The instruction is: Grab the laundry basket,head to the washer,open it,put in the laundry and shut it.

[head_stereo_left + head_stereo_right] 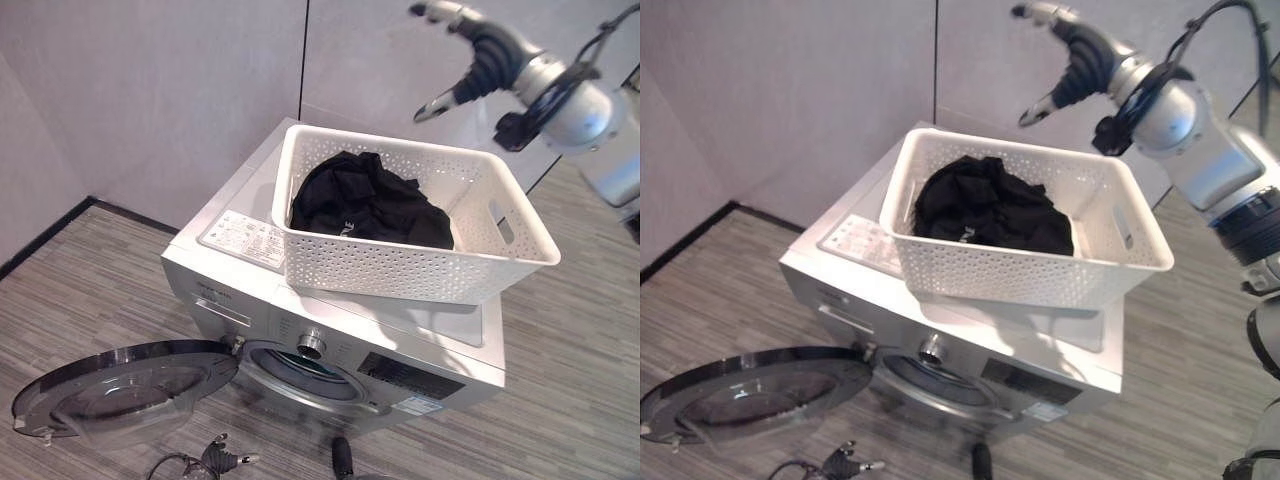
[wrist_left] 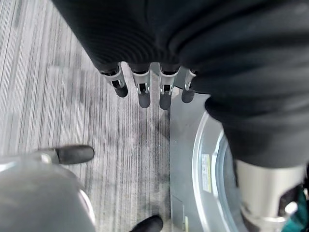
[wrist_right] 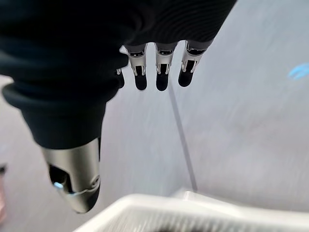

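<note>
A white perforated laundry basket (image 1: pixel 380 270) stands on top of the silver front-loading washer (image 1: pixel 235 240). A heap of black laundry (image 1: pixel 365 200) lies inside it. The washer's round door (image 1: pixel 120 385) hangs wide open to the left of the drum opening (image 1: pixel 300 372). My right hand (image 1: pixel 485 50) is raised in the air above the basket's far right corner, open and holding nothing; its wrist view shows the straight fingers (image 3: pixel 161 72) over the basket rim (image 3: pixel 193 208). My left hand (image 2: pixel 142 89) hangs low beside the open door (image 2: pixel 203 159), fingers relaxed and empty.
Grey wall panels (image 1: pixel 180 90) stand close behind the washer, meeting in a corner at the left with a dark skirting (image 1: pixel 50 235). Striped grey floor (image 1: pixel 90 290) spreads left of the washer and to its right (image 1: pixel 570 350). The open door juts out over the floor.
</note>
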Controlling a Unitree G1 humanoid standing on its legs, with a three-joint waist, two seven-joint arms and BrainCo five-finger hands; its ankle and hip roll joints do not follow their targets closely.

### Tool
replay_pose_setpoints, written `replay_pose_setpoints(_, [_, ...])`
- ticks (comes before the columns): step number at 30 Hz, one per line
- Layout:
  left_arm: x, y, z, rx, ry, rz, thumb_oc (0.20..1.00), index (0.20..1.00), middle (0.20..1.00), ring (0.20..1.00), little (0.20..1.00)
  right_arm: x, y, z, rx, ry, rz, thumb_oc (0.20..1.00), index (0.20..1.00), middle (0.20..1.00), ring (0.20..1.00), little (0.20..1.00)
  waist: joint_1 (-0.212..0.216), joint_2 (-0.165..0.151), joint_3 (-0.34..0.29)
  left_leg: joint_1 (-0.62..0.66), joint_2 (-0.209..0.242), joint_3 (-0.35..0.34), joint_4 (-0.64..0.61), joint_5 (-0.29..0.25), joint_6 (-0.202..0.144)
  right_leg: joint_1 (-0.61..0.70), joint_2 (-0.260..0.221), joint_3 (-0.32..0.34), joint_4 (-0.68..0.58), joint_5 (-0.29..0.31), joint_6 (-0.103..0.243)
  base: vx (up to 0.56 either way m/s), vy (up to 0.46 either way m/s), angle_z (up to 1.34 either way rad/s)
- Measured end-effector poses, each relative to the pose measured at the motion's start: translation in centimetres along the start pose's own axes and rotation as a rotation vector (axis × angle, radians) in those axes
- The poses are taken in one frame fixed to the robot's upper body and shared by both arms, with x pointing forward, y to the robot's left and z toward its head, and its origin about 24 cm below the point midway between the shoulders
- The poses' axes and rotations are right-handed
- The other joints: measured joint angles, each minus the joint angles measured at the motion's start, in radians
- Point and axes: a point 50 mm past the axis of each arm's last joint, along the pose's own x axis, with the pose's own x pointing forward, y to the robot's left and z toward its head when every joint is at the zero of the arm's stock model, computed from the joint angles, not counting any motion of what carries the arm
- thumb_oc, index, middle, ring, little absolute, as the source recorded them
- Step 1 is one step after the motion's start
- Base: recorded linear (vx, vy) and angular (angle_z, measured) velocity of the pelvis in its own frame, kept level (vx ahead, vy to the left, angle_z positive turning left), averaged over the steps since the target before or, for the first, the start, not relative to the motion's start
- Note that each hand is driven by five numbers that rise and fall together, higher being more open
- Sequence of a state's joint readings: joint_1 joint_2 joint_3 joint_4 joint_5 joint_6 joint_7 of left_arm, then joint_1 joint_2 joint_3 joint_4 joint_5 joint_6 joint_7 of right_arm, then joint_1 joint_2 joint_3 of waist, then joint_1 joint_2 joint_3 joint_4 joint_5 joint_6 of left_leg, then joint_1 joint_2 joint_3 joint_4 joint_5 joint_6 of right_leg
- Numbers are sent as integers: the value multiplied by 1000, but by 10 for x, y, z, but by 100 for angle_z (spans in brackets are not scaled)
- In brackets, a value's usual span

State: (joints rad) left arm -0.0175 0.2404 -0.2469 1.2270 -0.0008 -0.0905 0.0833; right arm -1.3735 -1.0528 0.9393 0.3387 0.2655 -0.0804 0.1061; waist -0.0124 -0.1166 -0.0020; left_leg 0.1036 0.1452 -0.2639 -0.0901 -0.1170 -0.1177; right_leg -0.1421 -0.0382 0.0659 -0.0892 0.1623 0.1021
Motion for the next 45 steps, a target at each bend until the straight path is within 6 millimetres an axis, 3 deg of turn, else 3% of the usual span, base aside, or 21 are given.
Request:
replay_pose_setpoints(4, [-2,3,-10,-3,30,-7,1000,1000,1000,1000,1000,1,17,-2,8,13,119,1000,1000,1000,1000,1000,6,-5,-4,-3,-3,-1,-1,-3,-4,0,-6,-13,0,-2,3,-17,-1,8])
replay_pose_setpoints(7, [-10,4,-39,-14,111,-7,1000,1000,1000,1000,1000,-4,26,-11,3,58,207,1000,1000,1000,1000,1000,12,1,1,-9,-5,-4,-1,-3,-3,-1,-12,-17,-1,-3,3,-30,9,4])
replay_pose_setpoints(11, [-15,3,-55,-77,157,-3,1000,1000,1000,1000,1000,-17,33,-25,-30,120,302,1000,1000,1000,1000,1000,24,8,4,-29,-7,-11,2,-2,-4,-17,-14,-23,-7,-1,-2,-23,4,7])
replay_pose_setpoints(17, [-13,0,-48,-89,121,-22,1000,1000,1000,1000,1000,-23,39,-40,-11,188,349,1000,1000,1000,1000,1000,38,32,22,-74,-5,-30,18,0,-9,-44,-14,-45,0,9,-6,-59,-8,9])
replay_pose_setpoints(22, [-10,0,-33,-72,64,-28,1000,1000,1000,1000,1000,-25,46,-48,-13,230,380,1000,1000,1000,1000,1000,54,33,59,-106,-5,-39,20,7,-19,-70,-13,-52,0,20,-8,-47,-23,4])
replay_pose_setpoints(23, [-9,2,-29,-72,50,-20,1000,1000,1000,1000,1000,-25,46,-48,-12,229,380,784,784,784,784,784,55,28,84,-108,-3,-42,19,8,-21,-71,-12,-53,0,20,-9,-30,-34,5])
replay_pose_setpoints(24, [-8,2,-28,-73,46,-18,1000,1000,1000,1000,1000,-24,47,-48,-11,226,381,693,693,693,693,693,56,27,93,-109,-2,-44,19,8,-21,-71,-12,-55,0,20,-9,-38,-44,4])
replay_pose_setpoints(26, [-8,3,-26,-72,38,-14,1000,1000,1000,1000,1000,-24,46,-48,-12,225,378,831,831,831,831,831,57,27,99,-113,-1,-48,19,8,-21,-73,-11,-58,0,20,-8,-37,-29,7])
replay_pose_setpoints(27, [-8,5,-24,-63,24,-6,1000,1000,1000,1000,1000,-23,42,-50,-14,232,361,1000,1000,1000,1000,1000,60,22,106,-130,0,-55,19,11,-25,-86,-11,-67,0,20,-9,-55,-36,11])
replay_pose_setpoints(36, [-3,16,-4,-124,-39,37,1000,1000,1000,1000,1000,-8,27,-62,-7,307,221,1000,1000,1000,1000,1000,90,-5,174,-230,2,-102,51,17,-38,-147,-11,-107,0,31,-20,-51,-46,14])
replay_pose_setpoints(41, [-1,35,8,-136,-83,89,1000,1000,1000,1000,1000,5,7,-50,-5,273,116,1000,1000,1000,1000,1000,110,-46,236,-269,5,-116,54,26,-53,-177,-9,-121,0,34,-25,-30,-63,8])
replay_pose_setpoints(45, [-1,42,13,-139,-109,110,1000,1000,1000,1000,1000,7,3,-43,-16,260,130,1000,1000,1000,1000,1000,129,-68,240,-300,23,-126,52,32,-64,-204,5,-133,0,37,-29,1,-44,4])
